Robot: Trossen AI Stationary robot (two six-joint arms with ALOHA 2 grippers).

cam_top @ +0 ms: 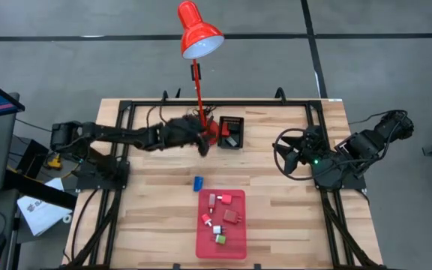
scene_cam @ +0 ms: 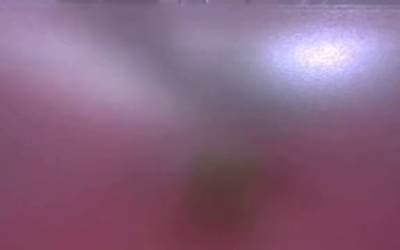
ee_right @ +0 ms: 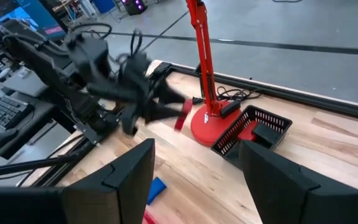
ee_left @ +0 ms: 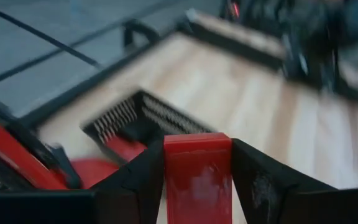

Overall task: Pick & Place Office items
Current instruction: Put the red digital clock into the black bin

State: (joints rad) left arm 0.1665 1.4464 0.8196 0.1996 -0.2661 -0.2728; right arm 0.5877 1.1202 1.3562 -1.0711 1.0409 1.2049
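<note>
red block point(ee_left: 197, 177) in left hand point(ee_left: 197, 186)

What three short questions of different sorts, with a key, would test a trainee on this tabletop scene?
1. True or false: the left hand grips a red block.
2. Where does the blue piece lie? A) in the red tray B) on the bare table C) in the black basket
3. Fill in: the right hand stands ___, holding nothing.

Key: 1 true; 2 B; 3 open.
</note>
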